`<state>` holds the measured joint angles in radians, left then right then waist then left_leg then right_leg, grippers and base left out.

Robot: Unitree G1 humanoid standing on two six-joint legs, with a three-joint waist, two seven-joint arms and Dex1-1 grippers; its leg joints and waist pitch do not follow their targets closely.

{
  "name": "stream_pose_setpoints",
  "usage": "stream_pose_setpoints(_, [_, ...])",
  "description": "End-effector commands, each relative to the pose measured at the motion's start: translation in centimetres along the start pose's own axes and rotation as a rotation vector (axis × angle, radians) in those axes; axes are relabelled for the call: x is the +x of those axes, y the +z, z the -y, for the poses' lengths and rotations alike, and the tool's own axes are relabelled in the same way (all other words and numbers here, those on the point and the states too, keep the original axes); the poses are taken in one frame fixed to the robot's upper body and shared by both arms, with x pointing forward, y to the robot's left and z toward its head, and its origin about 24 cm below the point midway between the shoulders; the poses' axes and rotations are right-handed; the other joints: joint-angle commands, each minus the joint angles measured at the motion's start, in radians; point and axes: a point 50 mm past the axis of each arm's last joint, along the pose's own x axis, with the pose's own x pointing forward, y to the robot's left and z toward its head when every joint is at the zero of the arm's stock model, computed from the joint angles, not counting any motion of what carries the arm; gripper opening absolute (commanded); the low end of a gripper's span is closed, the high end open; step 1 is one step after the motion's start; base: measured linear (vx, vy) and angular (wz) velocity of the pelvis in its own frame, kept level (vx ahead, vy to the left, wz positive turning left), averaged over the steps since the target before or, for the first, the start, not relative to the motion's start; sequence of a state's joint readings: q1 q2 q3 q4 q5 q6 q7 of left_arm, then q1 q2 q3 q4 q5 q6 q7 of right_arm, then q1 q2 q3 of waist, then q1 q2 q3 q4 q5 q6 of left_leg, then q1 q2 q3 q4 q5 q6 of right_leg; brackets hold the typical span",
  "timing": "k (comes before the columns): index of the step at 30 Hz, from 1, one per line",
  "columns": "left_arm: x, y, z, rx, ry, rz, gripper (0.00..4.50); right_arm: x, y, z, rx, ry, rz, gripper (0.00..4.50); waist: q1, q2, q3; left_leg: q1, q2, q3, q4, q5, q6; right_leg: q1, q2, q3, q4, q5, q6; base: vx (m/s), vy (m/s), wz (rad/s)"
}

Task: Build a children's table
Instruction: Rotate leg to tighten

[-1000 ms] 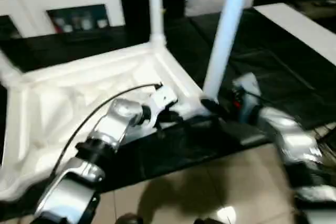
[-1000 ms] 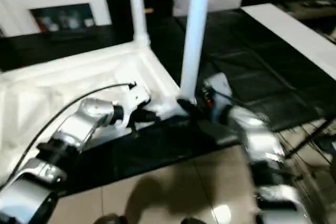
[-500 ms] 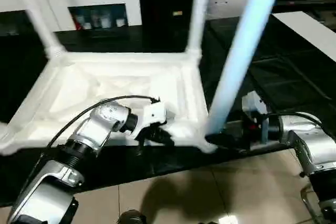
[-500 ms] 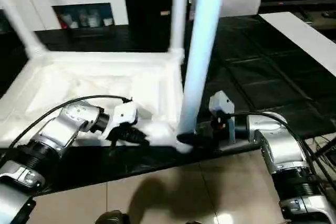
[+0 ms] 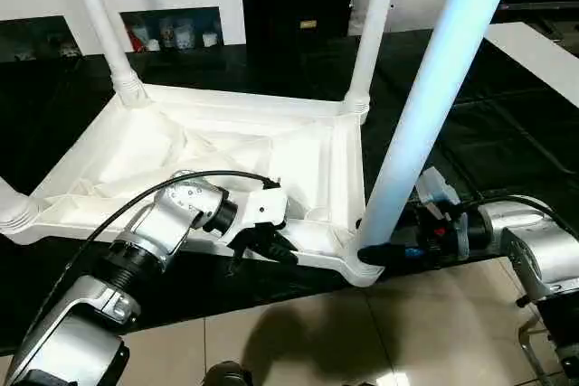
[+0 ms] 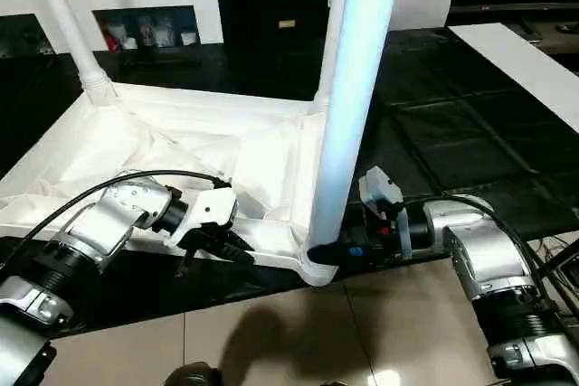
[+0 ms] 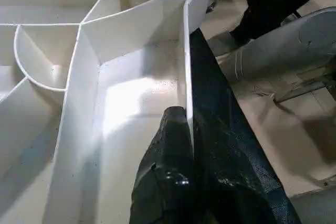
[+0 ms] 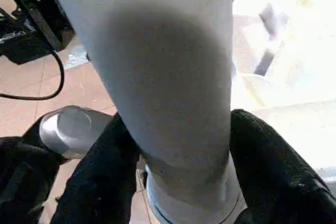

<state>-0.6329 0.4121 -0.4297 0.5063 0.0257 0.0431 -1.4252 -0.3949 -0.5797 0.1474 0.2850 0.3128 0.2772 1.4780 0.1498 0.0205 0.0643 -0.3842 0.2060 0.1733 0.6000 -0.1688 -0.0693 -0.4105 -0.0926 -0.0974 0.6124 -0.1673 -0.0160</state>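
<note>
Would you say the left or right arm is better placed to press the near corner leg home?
Right, probably: its gripper straddles that leg at its socket, while the left gripper is pinching the tabletop rim.

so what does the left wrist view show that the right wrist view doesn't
Left wrist view: the left claw pinching the thin near rim of the upturned tabletop, ribbed cells inside, and black table cover beside the rim.

Right wrist view: the right claw with a black finger on each side of the near leg just above its socket, and tiled floor behind.

Both: white table plastic close up and a claw around it.
</note>
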Motion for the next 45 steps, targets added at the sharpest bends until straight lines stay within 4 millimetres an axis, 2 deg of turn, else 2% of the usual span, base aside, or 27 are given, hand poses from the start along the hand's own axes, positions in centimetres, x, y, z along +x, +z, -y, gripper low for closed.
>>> stream_pose_setpoints(1, [0.1,0.9,-0.3,0.03,-0.019,0.006,0.0,-0.1,0.6,-0.1,-0.014,0.015,-0.004,2.24,-0.004,-0.02,-0.082,0.016,0.029,0.0,-0.064,-0.176,0.063,0.055,-0.059,0.05,-0.074,-0.268,-0.194,0.0,0.0,0.0])
stream_pose_setpoints(5, [0.4,1.1,-0.7,-0.029,0.052,0.058,0.0,0.7,0.4,0.0,0.01,-0.026,0.027,2.07,-0.005,-0.02,-0.08,0.014,0.028,-0.001,-0.064,-0.17,0.063,0.056,-0.06,0.049,-0.073,-0.269,-0.195,0.0,0.0,0.0])
stream_pose_setpoints(8, [0.6,1.3,-1.0,-0.049,0.088,0.068,0.0,1.2,0.5,0.5,0.037,-0.102,0.049,2.02,-0.011,-0.021,-0.078,0.015,0.025,-0.003,-0.066,-0.193,0.048,0.056,-0.06,0.047,-0.08,-0.334,-0.173,0.0,0.0,0.0])
stream_pose_setpoints(9, [0.8,1.5,-1.5,-0.084,0.141,0.081,0.0,1.9,0.7,1.5,0.067,-0.232,0.071,2.02,-0.015,-0.021,-0.076,0.015,0.024,-0.002,-0.067,-0.204,0.043,0.055,-0.059,0.046,-0.084,-0.362,-0.161,0.0,0.0,0.0])
stream_pose_setpoints(10, [0.9,1.6,-1.5,-0.09,0.148,0.084,0.0,1.9,0.8,1.7,0.07,-0.252,0.076,2.02,-0.021,-0.017,-0.071,0.014,0.023,-0.005,-0.071,-0.22,0.031,0.052,-0.059,0.045,-0.088,-0.385,-0.155,0.0,0.0,0.0])
stream_pose_setpoints(11, [1.4,2.1,-2.1,-0.155,0.214,0.111,0.0,2.5,1.2,3.1,0.1,-0.41,0.114,2.02,-0.026,-0.019,-0.071,0.014,0.022,-0.005,-0.072,-0.227,0.023,0.054,-0.059,0.044,-0.086,-0.394,-0.152,0.0,0.0,0.0])
stream_pose_setpoints(12, [1.4,2.1,-2.1,-0.155,0.214,0.111,0.0,2.5,1.2,3.1,0.1,-0.41,0.114,2.0,-0.032,-0.019,-0.071,0.014,0.022,-0.006,-0.073,-0.231,0.013,0.053,-0.059,0.044,-0.085,-0.402,-0.152,0.0,0.0,0.0])
stream_pose_setpoints(13, [1.6,2.3,-2.3,-0.184,0.242,0.122,0.0,2.8,1.3,3.6,0.114,-0.469,0.128,2.0,-0.049,-0.017,-0.068,0.016,0.017,-0.009,-0.073,-0.253,0.0,0.054,-0.06,0.039,-0.095,-0.456,-0.134,0.0,0.0,0.0])
stream_pose_setpoints(14, [2.2,2.8,-2.9,-0.252,0.325,0.144,0.0,3.5,1.4,4.4,0.152,-0.585,0.14,1.99,-0.052,-0.017,-0.069,0.017,0.017,-0.009,-0.074,-0.254,0.0,0.053,-0.06,0.04,-0.097,-0.454,-0.133,0.0,0.0,0.0])
stream_pose_setpoints(15, [2.5,3.1,-3.3,-0.286,0.372,0.154,0.0,3.8,1.4,4.8,0.174,-0.647,0.139,1.98,-0.066,-0.017,-0.068,0.014,0.017,-0.009,-0.073,-0.248,-0.005,0.052,-0.057,0.041,-0.092,-0.427,-0.145,0.0,0.0,0.0])
stream_pose_setpoints(16, [2.7,3.3,-3.6,-0.31,0.403,0.159,0.0,4.1,1.3,5.1,0.191,-0.689,0.138,1.98,-0.069,-0.019,-0.068,0.013,0.015,-0.01,-0.073,-0.247,-0.003,0.054,-0.056,0.039,-0.095,-0.428,-0.144,0.0,0.0,0.0])
stream_pose_setpoints(18, [3.1,3.6,-3.9,-0.326,0.449,0.163,0.0,4.5,1.3,5.6,0.178,-0.789,0.136,1.98,-0.075,-0.017,-0.07,0.012,0.013,-0.008,-0.07,-0.227,0.007,0.053,-0.056,0.043,-0.095,-0.387,-0.148,0.0,0.0,0.0])
stream_pose_setpoints(19, [3.4,3.8,-4.1,-0.346,0.487,0.174,0.0,4.7,1.2,6.2,0.175,-0.886,0.136,1.98,-0.081,-0.02,-0.074,0.009,0.009,-0.004,-0.066,-0.203,0.022,0.056,-0.055,0.043,-0.093,-0.343,-0.157,0.0,0.0,0.0])
stream_pose_setpoints(20, [3.6,3.9,-4.2,-0.349,0.498,0.178,0.0,4.9,1.2,6.3,0.184,-0.89,0.152,1.98,-0.082,-0.016,-0.074,0.008,0.009,-0.003,-0.065,-0.194,0.026,0.055,-0.054,0.044,-0.091,-0.327,-0.162,0.0,0.0,0.0])
stream_pose_setpoints(23, [3.8,4.2,-4.3,-0.352,0.514,0.186,0.0,5.4,1.6,6.3,0.2,-0.866,0.223,1.98,-0.077,-0.02,-0.078,0.007,0.008,0.001,-0.061,-0.137,0.068,0.06,-0.05,0.045,-0.082,-0.219,-0.189,0.0,0.0,0.0])
stream_pose_setpoints(24, [3.8,4.2,-4.3,-0.353,0.514,0.187,0.0,5.4,1.7,6.3,0.203,-0.861,0.232,2.31,-0.077,-0.02,-0.078,0.007,0.008,0.001,-0.061,-0.137,0.068,0.06,-0.05,0.045,-0.082,-0.219,-0.189,0.0,0.0,0.0])
stream_pose_setpoints(25, [3.7,4.3,-4.3,-0.349,0.516,0.191,0.0,5.5,1.9,6.1,0.213,-0.836,0.258,2.63,-0.074,-0.017,-0.082,0.005,0.011,0.0,-0.06,-0.109,0.083,0.063,-0.048,0.045,-0.073,-0.167,-0.204,0.0,0.0,0.0])
stream_pose_setpoints(27, [3.6,4.3,-4.2,-0.327,0.522,0.177,0.0,5.5,2.1,5.9,0.214,-0.801,0.274,2.66,-0.074,-0.016,-0.081,0.005,0.013,-0.001,-0.061,-0.103,0.097,0.064,-0.048,0.045,-0.07,-0.137,-0.22,0.0,0.0,0.0])
stream_pose_setpoints(29, [3.5,4.1,-4.1,-0.302,0.518,0.159,0.0,5.2,1.9,5.8,0.192,-0.795,0.261,2.98,-0.073,-0.015,-0.078,0.008,0.015,-0.001,-0.063,-0.127,0.093,0.062,-0.05,0.044,-0.075,-0.165,-0.222,0.0,0.0,0.0])
stream_pose_setpoints(32, [3.2,3.6,-3.9,-0.268,0.499,0.136,0.0,4.3,1.7,5.6,0.154,-0.773,0.246,3.1,-0.071,-0.016,-0.076,0.008,0.014,0.0,-0.064,-0.147,0.084,0.063,-0.051,0.045,-0.078,-0.195,-0.211,0.0,0.0,0.0])
stream_pose_setpoints(34, [2.9,3.3,-3.7,-0.242,0.476,0.124,0.0,3.5,1.5,5.4,0.118,-0.748,0.224,3.42,-0.065,-0.016,-0.075,0.009,0.015,0.0,-0.064,-0.155,0.079,0.063,-0.053,0.046,-0.081,-0.218,-0.197,0.0,0.0,0.0])
stream_pose_setpoints(36, [2.6,3.1,-3.6,-0.219,0.449,0.116,0.0,2.7,1.2,5.1,0.09,-0.723,0.2,3.5,-0.061,-0.016,-0.075,0.011,0.017,0.001,-0.065,-0.165,0.078,0.06,-0.052,0.046,-0.082,-0.23,-0.192,0.0,0.0,0.0])
stream_pose_setpoints(37, [2.2,2.7,-3.4,-0.194,0.417,0.101,0.0,1.7,0.9,4.8,0.066,-0.691,0.168,3.63,-0.057,-0.008,-0.073,0.011,0.017,0.0,-0.065,-0.174,0.075,0.06,-0.052,0.047,-0.084,-0.236,-0.19,0.0,0.0,0.0])
stream_pose_setpoints(38, [1.6,2.3,-3.1,-0.154,0.368,0.076,0.0,0.4,0.6,4.3,0.035,-0.621,0.12,3.85,-0.052,-0.011,-0.075,0.014,0.018,-0.001,-0.065,-0.181,0.076,0.061,-0.051,0.046,-0.084,-0.232,-0.19,0.0,0.0,0.0])
stream_pose_setpoints(42, [1.1,2.0,-2.5,-0.101,0.285,0.062,0.0,-0.8,0.5,3.7,0.013,-0.553,0.062,4.08,-0.046,-0.011,-0.074,0.012,0.02,-0.001,-0.065,-0.176,0.078,0.06,-0.053,0.047,-0.077,-0.213,-0.204,0.0,0.0,0.0])
stream_pose_setpoints(45, [0.8,1.9,-1.9,-0.058,0.203,0.053,0.0,-1.3,0.5,3.4,-0.009,-0.491,0.011,4.08,-0.041,-0.01,-0.075,0.015,0.022,-0.001,-0.065,-0.187,0.074,0.058,-0.053,0.046,-0.078,-0.231,-0.209,0.0,0.0,0.0])
